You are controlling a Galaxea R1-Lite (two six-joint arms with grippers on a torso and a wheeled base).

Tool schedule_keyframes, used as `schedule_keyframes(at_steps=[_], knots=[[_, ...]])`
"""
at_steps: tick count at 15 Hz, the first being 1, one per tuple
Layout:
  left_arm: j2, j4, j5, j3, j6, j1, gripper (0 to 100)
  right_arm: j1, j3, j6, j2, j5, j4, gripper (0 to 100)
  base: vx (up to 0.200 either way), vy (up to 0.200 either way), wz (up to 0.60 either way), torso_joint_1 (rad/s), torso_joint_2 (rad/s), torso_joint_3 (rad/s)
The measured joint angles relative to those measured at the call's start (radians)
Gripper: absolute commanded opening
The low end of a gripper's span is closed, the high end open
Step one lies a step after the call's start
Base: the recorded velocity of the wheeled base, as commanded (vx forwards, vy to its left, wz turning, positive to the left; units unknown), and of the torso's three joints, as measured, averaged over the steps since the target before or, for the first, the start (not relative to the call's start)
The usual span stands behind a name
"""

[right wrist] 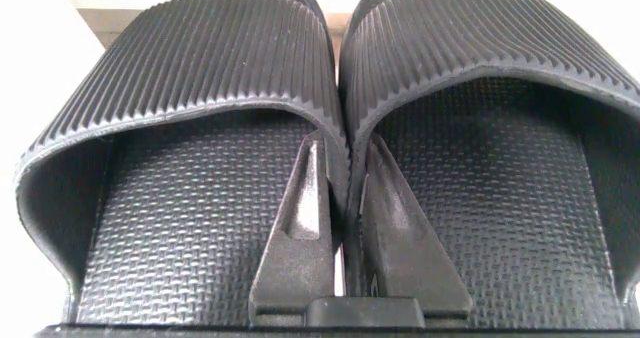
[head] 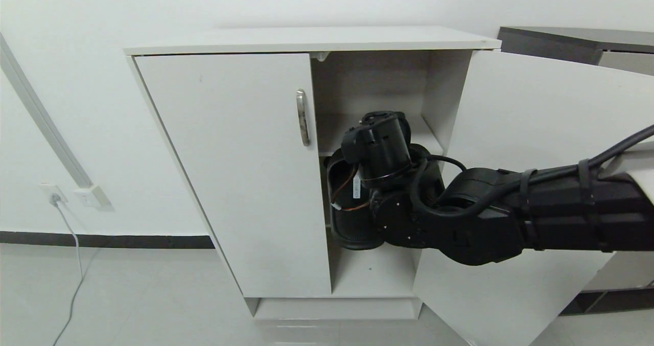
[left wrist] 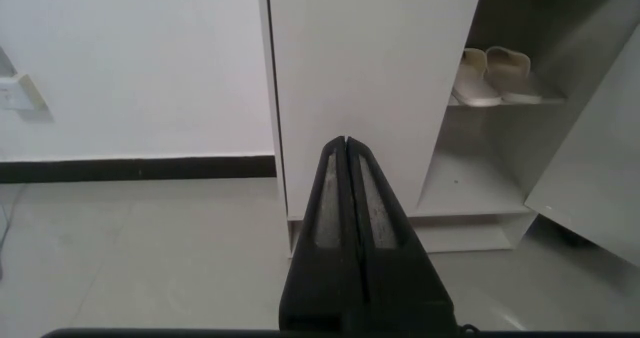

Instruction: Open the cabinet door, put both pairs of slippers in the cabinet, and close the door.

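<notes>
The white cabinet has its left door closed and its right door swung wide open. My right arm reaches into the open half, where the pair of black slippers hangs above the bottom board. My right gripper is shut on the two adjoining inner edges of the black slippers. A pair of beige slippers lies on the cabinet's middle shelf. My left gripper is shut on nothing and hangs above the floor, in front of the closed door.
A metal handle sits on the closed door's edge. A wall socket with a cable trailing to the floor is at the left. A grey cabinet stands behind the open door. Bare floor lies at front left.
</notes>
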State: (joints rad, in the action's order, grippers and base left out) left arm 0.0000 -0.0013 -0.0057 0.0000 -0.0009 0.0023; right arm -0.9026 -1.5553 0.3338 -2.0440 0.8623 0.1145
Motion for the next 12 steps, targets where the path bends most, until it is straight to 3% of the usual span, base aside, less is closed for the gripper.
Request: schedule_keyframes(at_steps=[2,12], knots=[[0.000,0.000,0.000,0.000,0.000,0.000,0,0.007,-0.004,-0.020,0.004,-0.006,0.009,0,0.000,0.000,0.00,0.000,0.00,0.000],[0.000,0.000,-0.001,0.000,0.000,0.000,0,0.018,-0.003,-0.034,0.013,-0.009,0.012,0,0.200,0.000,0.00,0.003,0.00,0.003]])
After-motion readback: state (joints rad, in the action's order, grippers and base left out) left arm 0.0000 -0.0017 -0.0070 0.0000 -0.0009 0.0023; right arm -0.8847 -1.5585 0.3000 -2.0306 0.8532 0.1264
